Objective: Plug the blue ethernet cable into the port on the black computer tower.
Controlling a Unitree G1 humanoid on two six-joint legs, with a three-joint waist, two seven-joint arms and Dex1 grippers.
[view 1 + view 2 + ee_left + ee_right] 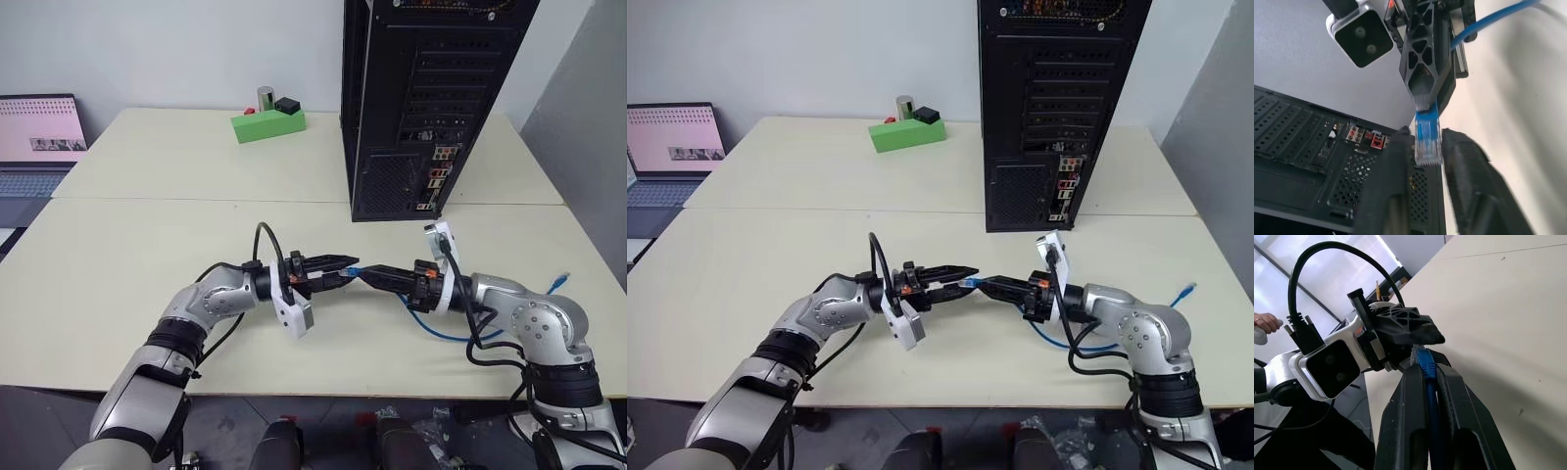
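Note:
The blue ethernet cable (443, 334) loops on the table by my right arm, its far plug (559, 284) lying near the right edge. My right gripper (1430, 370) is shut on the cable just behind the near plug (1427, 142), held above the table. My left gripper (348, 266) faces it tip to tip, open. Its fingers (1396, 166) flank that pale plug with a small gap on each side. The black computer tower (431, 98) stands beyond both grippers, rear side towards me, with its strip of coloured connectors (428, 188) low on the right.
A green block (267, 124) carrying a metal cylinder and a small black box sits at the back of the table. A laptop (39, 147) is open at the far left. A person's hand (1266, 323) shows off to the side of the table.

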